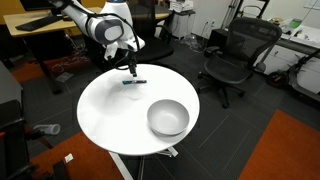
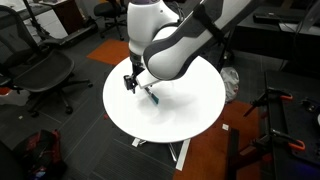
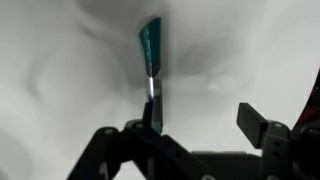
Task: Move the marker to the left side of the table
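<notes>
Lengthwise, the marker (image 3: 150,42) points its teal end away from the jaws.

This looks like an office. Black mesh swivel chairs (image 1: 235,55) stand on dark grey carpet (image 1: 225,125) with orange carpet patches (image 1: 290,145). A long wooden desk (image 1: 35,24) runs along the far left, and a round white tabletop (image 1: 105,110) sits among them.

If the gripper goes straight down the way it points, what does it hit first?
Probably the thin teal-blue marker, its dark end by one finger of the gripper; otherwise the round white table; depth unclear.
</notes>
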